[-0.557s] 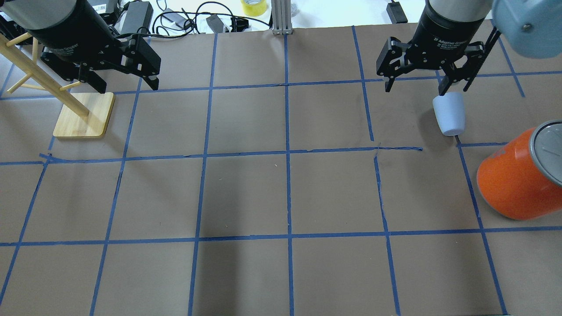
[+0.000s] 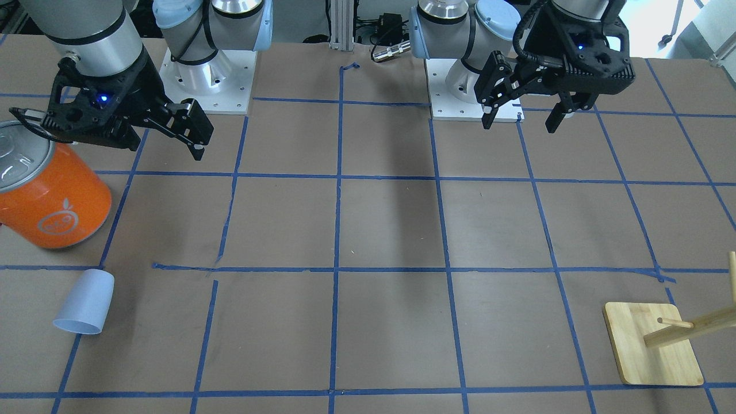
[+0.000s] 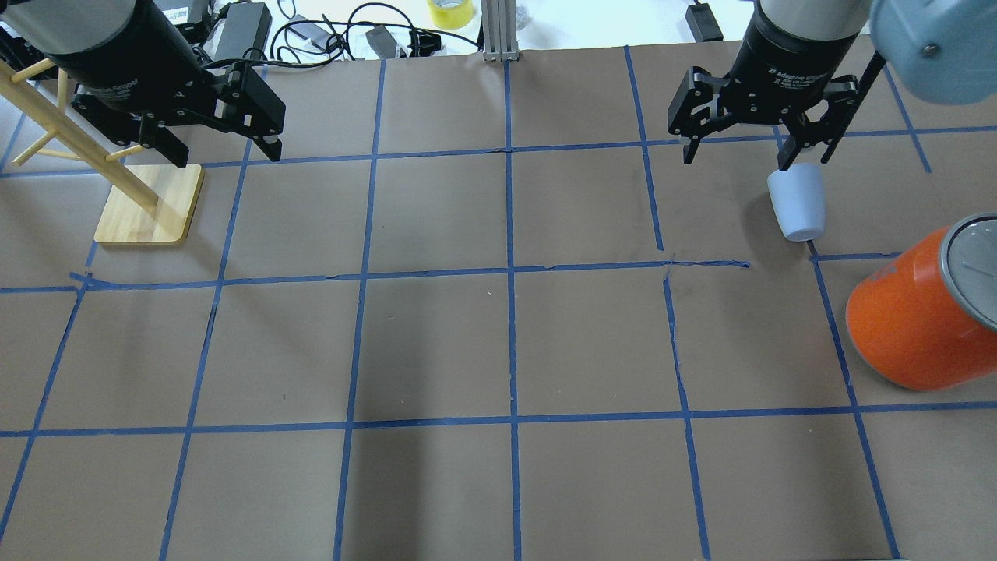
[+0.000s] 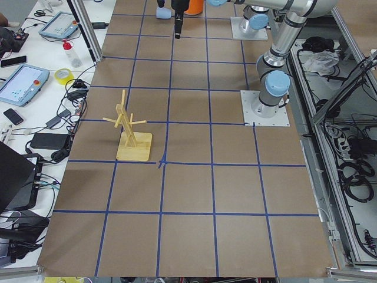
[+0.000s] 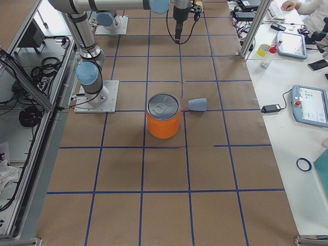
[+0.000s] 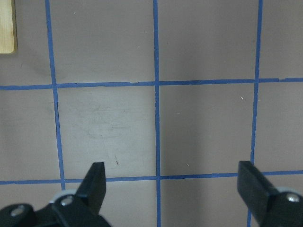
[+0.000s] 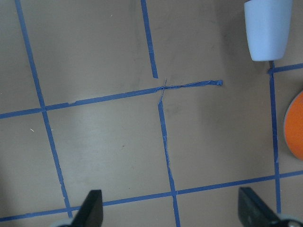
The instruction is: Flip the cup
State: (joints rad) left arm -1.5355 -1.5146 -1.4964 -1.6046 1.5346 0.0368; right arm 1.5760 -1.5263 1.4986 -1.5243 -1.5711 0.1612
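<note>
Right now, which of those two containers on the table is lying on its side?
The small pale lavender-blue cup is lying on its side. The large orange can near it stands upright, silver top facing up.

- The left gripper [image 6: 170,169] sits at the bottom edge, its two black fingers [image 6: 94,182] spread wide.
- Blue tape [image 6: 156,71] crosses the brown table [image 6: 203,127] in a grid.
- A wooden base [image 6: 5,26] pokes in top left.

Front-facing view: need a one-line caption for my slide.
Cup lies on its side near the orange can; right gripper and left gripper hover open, holding nothing.
</note>
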